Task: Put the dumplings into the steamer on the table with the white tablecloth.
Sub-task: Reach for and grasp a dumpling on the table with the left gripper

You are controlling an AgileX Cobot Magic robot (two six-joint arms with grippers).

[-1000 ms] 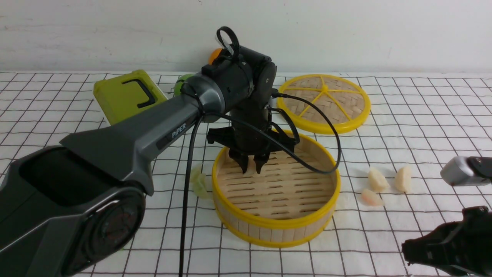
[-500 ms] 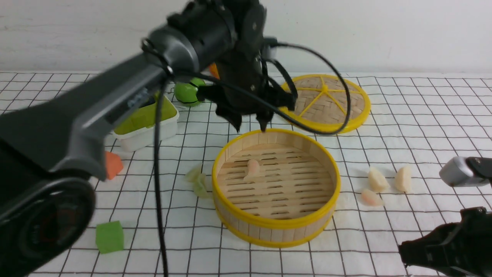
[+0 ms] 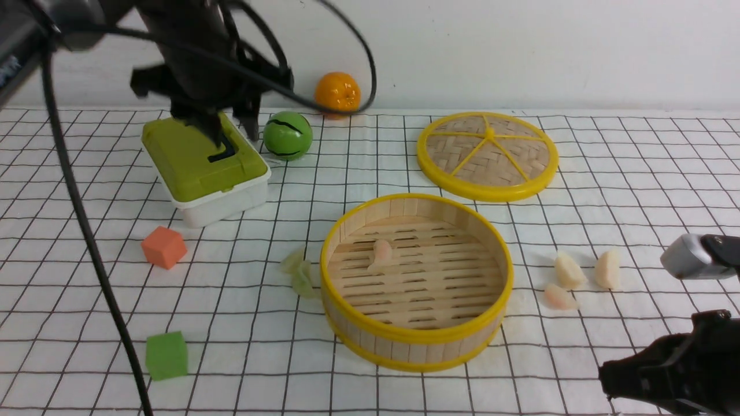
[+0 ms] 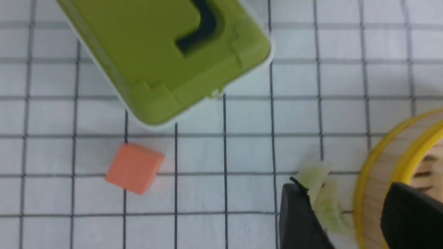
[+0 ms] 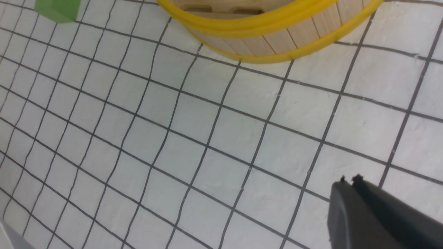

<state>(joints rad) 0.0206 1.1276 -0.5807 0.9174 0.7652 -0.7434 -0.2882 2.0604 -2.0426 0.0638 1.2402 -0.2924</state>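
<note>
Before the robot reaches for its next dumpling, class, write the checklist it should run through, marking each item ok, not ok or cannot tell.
1. Left gripper open and empty: ok, jaws apart, nothing held.
2. Right gripper ready to grasp: not ok, it is shut.
3. Steamer uncovered: ok, the lid lies apart behind it.
4. Room inside: ok, only one pinkish dumpling on its floor.
5. All dumplings in: not ok; the green pair lies by its left wall, and three dumplings lie on the tablecloth to its right.
6. Green pair easy to pick singly: cannot tell; they look bunched together.
</note>
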